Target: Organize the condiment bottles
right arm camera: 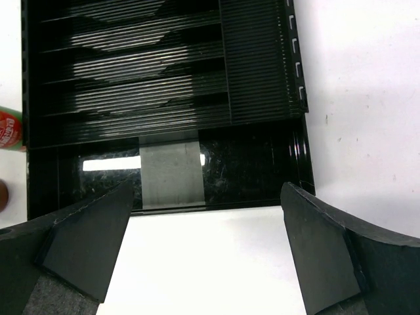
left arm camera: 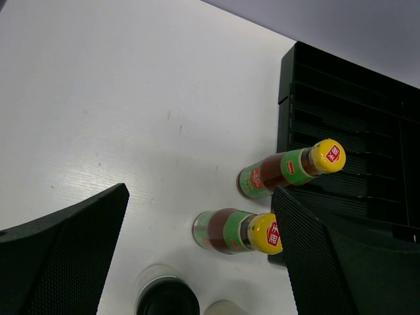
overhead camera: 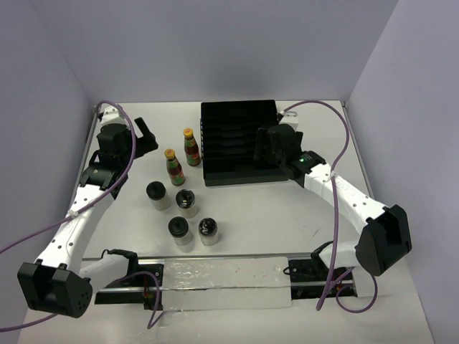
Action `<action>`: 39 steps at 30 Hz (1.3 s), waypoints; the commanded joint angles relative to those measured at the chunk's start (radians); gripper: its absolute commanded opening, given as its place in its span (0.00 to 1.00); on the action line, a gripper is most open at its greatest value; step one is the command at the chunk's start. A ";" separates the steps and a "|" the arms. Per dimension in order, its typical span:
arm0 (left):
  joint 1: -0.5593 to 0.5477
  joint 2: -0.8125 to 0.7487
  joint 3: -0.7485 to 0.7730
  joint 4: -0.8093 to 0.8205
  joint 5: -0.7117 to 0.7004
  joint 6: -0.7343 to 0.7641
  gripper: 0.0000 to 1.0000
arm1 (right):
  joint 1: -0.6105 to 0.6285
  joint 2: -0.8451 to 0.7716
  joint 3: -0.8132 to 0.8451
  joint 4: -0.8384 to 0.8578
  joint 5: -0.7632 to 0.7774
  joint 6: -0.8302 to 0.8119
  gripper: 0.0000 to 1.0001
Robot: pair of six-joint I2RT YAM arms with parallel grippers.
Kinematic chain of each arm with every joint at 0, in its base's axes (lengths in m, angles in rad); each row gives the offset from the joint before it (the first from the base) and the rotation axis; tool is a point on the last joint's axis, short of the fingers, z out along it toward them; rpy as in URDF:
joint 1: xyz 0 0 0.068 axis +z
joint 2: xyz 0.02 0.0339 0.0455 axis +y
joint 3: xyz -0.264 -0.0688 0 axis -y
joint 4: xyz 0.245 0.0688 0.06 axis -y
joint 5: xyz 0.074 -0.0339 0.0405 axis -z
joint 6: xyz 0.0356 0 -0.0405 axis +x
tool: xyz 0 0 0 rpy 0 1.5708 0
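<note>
Two slim sauce bottles with yellow caps stand left of the black slotted tray (overhead camera: 240,143), the far bottle (overhead camera: 191,147) and the near bottle (overhead camera: 174,166). Several squat clear jars with black lids stand in front of them, among them one jar (overhead camera: 156,193) and another jar (overhead camera: 209,230). My left gripper (overhead camera: 147,135) hangs open just left of the bottles. In the left wrist view the near bottle (left arm camera: 236,231) lies between the spread fingers of the left gripper (left arm camera: 200,193), untouched, and the far bottle (left arm camera: 289,169) stands by the tray. My right gripper (overhead camera: 259,147) is open over the tray's front part; in the right wrist view the right gripper (right arm camera: 207,190) holds nothing.
The tray (right arm camera: 262,98) has long ribbed slots and a glossy front compartment with a grey strip (right arm camera: 170,174). A bottle's red-and-green label (right arm camera: 8,128) shows at the left edge of the right wrist view. Purple walls close in the white table at back and sides.
</note>
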State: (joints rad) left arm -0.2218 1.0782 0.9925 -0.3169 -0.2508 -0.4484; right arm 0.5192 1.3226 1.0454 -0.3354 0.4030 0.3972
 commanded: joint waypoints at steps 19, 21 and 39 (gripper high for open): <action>-0.005 -0.118 0.001 -0.054 -0.119 -0.028 0.99 | 0.168 0.071 0.168 0.171 -0.205 -0.142 1.00; -0.005 -0.106 0.021 -0.083 -0.113 -0.032 0.99 | 0.192 0.089 0.204 0.192 -0.193 -0.158 1.00; -0.005 -0.105 0.041 -0.114 -0.136 0.013 0.99 | 0.311 0.478 0.461 0.573 -0.207 -0.356 0.98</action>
State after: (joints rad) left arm -0.2218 0.9981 1.0010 -0.4377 -0.3476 -0.4446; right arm 0.8249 1.7556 1.4288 0.0813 0.1755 0.0823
